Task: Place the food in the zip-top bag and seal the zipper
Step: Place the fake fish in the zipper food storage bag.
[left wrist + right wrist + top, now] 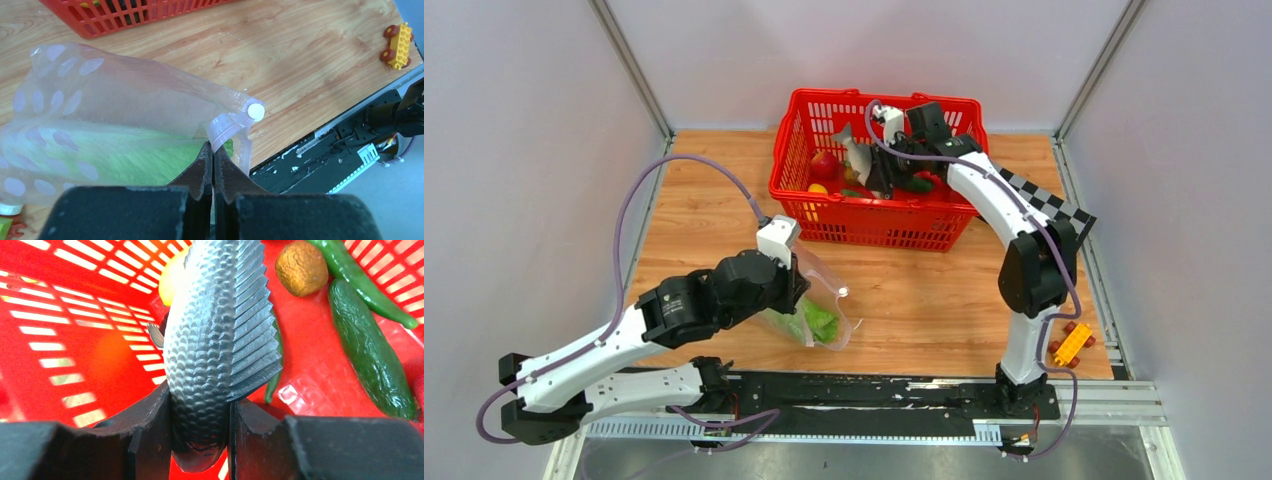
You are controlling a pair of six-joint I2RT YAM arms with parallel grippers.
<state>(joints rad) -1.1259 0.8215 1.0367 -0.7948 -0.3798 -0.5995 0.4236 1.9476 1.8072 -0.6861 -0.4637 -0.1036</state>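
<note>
The clear zip-top bag hangs from my left gripper with the pale-green lettuce inside. My left gripper is shut on the bag's mouth edge, pinching the pale zipper near its white end piece. The bag and lettuce fill the left part of the left wrist view. My right gripper is inside the red basket, shut on a grey scaly toy fish held upright. A dark cucumber, a green chili, a lemon and a red apple lie in the basket.
A brown round toy lies in the basket. An orange toy car sits by the right arm's base. A checkerboard marker lies at the right edge. Small toy blocks sit left of the bag.
</note>
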